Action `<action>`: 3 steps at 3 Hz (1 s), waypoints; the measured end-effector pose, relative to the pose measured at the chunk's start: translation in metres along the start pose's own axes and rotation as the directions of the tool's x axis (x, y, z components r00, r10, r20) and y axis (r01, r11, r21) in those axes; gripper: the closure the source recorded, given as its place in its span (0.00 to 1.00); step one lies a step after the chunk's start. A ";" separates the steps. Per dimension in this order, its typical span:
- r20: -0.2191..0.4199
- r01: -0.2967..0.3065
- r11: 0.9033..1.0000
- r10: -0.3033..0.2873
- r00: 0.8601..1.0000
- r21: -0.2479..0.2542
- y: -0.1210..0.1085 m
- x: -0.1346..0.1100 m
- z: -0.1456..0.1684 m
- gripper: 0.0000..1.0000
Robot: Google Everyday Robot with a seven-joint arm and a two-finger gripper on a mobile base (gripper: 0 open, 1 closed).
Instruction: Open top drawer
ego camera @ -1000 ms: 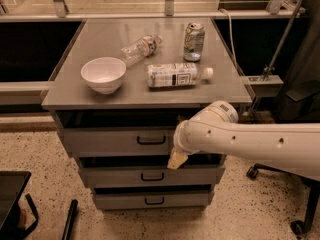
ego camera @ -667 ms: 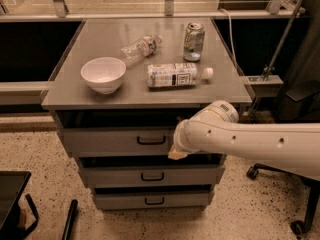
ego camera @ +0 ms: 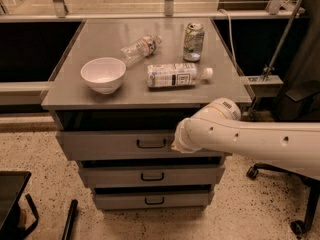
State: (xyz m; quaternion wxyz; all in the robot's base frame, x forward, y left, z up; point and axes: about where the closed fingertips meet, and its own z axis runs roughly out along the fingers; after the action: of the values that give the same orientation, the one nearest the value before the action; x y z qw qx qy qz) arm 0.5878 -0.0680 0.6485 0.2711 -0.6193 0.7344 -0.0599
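Nearest the camera, a speckled floor (ego camera: 240, 211) runs along the bottom of the view. A black frame (ego camera: 12, 204) sits at its left corner and the black wheeled base of a chair (ego camera: 298, 227) at its right.

A thick white arm (ego camera: 250, 139) reaches in from the right edge and crosses in front of a grey set of drawers. The gripper (ego camera: 178, 145) at its tip is turned toward the cabinet and lies against the front panel of the top drawer (ego camera: 100, 145). It is just to the right of the drawer's small black handle (ego camera: 151, 143) and not on it. The wrist hides the end of the gripper, which is nearly closed and still closing, so it cannot be told whether it has hold of anything.

The top drawer is directly under the table (ego camera: 75, 91), with a dark gap between its upper edge and the tabletop. Below it are the middle drawer (ego camera: 115, 175) and the bottom drawer (ego camera: 120, 200), both shorter and with similar black handles.

On the table, a white bowl (ego camera: 103, 74) stands upright near the front left. To its right a white labelled bottle (ego camera: 172, 75) lies on its side, cap pointing right. Farther back, a clear plastic bottle (ego camera: 141, 48) lies tilted between the bowl and a can (ego camera: 193, 41), which stands upright near the back right.
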 end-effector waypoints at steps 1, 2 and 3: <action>0.000 0.000 1.000 0.000 1.000 0.000 -0.003 -0.002 -0.006 1.00; 0.002 -0.003 1.000 0.003 1.000 0.002 -0.003 -0.002 -0.009 1.00; 0.002 -0.003 1.000 0.003 1.000 0.002 -0.004 0.000 -0.011 1.00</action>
State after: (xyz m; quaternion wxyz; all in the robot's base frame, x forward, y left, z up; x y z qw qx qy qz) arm 0.5867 -0.0713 0.6595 0.2728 -0.6181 0.7348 -0.0597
